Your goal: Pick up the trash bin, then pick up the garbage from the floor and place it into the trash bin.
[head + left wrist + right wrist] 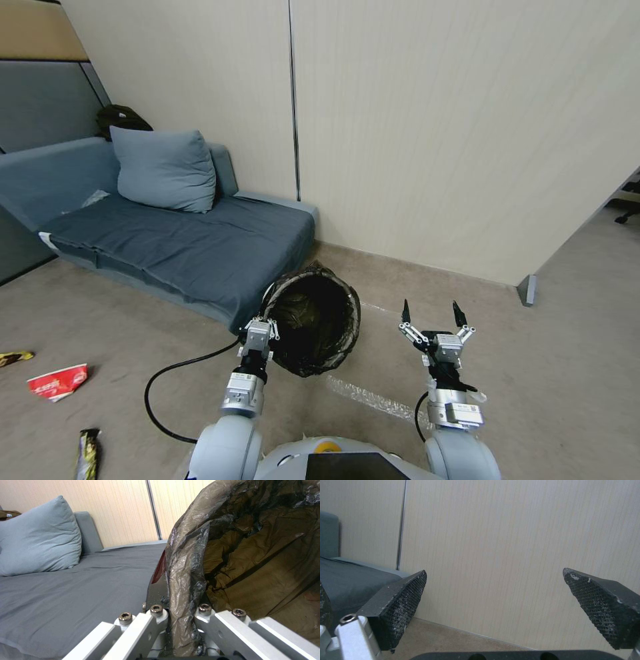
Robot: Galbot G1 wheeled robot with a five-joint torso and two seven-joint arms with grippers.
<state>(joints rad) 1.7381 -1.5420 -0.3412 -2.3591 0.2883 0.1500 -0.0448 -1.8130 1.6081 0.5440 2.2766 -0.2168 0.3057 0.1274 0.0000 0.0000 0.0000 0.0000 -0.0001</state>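
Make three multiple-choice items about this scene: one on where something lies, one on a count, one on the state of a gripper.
1. Where is the trash bin?
A. on the sofa
B. held up beside the sofa's corner
C. lying behind the right arm

2. How many pieces of litter lie on the floor at the robot's left?
A. one
B. three
C. six

3. How do the right gripper's jaws stand?
A. spread, holding nothing
B. shut on a wrapper
C. shut on the bin

Answers: 1 B, the left gripper clamps its rim by the sofa. 2 B, a red-and-white wrapper, a dark snack-bar wrapper and a yellow wrapper. 3 A, only wall shows between them.
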